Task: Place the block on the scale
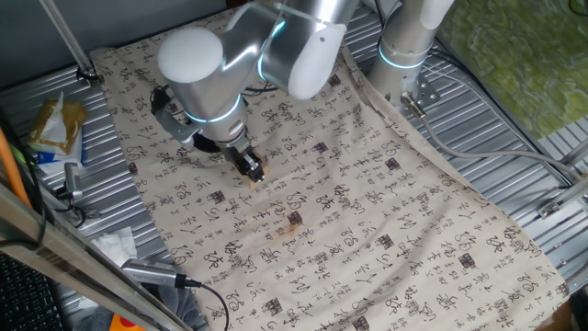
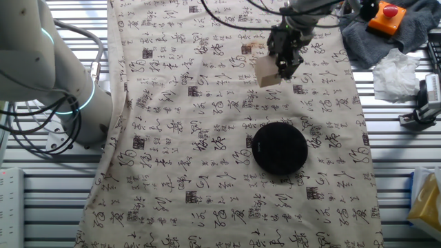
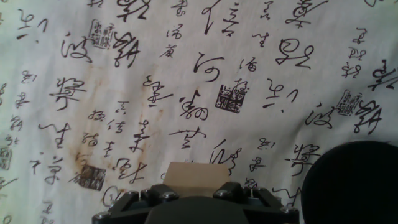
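- While the arm bends over the calligraphy-printed cloth [image 2: 207, 172], its wrist points downward and the gripper [image 2: 284, 63] pinches the block [image 2: 267, 71] between its fingers.
- Whether the block hangs just above the cloth or rests on it, probably the former, is hard to tell in either fixed view.
- In the hand view the block [image 3: 194, 180] sits at the bottom edge.
- Apart from the block, the scale [image 2: 279, 147] lies flat on the cloth, toward its right edge in the other fixed view.
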{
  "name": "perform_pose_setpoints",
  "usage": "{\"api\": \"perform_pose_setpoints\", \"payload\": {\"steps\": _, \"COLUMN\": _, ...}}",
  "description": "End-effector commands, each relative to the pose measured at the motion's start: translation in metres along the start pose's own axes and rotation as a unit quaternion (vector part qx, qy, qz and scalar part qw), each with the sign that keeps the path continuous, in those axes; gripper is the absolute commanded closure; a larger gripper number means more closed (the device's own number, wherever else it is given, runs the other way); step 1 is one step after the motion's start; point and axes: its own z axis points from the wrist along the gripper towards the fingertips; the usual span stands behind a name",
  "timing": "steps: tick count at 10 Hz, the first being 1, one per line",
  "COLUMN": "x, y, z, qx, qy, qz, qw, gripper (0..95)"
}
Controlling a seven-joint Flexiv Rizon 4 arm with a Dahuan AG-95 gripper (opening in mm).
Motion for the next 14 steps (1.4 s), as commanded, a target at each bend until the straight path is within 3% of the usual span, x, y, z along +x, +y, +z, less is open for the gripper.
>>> {"api": "perform_pose_setpoints", "payload": {"steps": 1, "x": -0.0020, "y": 0.0005, "z": 0.0002, "qx": 0.000, "qy": 0.003, "qz": -0.003, "qw": 1.0000, "gripper": 95.0}}
{"api": "perform_pose_setpoints", "payload": {"steps": 5, "x": -0.0020, "y": 0.0005, "z": 0.0002, "qx": -0.001, "qy": 0.004, "qz": -0.035, "qw": 0.9994, "gripper": 95.0}}
{"api": "perform_pose_setpoints", "payload": {"steps": 9, "x": -0.0020, "y": 0.0005, "z": 0.0002, "qx": 0.016, "qy": 0.007, "qz": -0.013, "qw": 0.9998, "gripper": 95.0}}
{"api": "perform_pose_setpoints", "payload": {"steps": 14, "x": -0.0020, "y": 0.0005, "z": 0.0002, "qx": 0.018, "qy": 0.002, "qz": 0.002, "qw": 0.9998, "gripper": 95.0}}
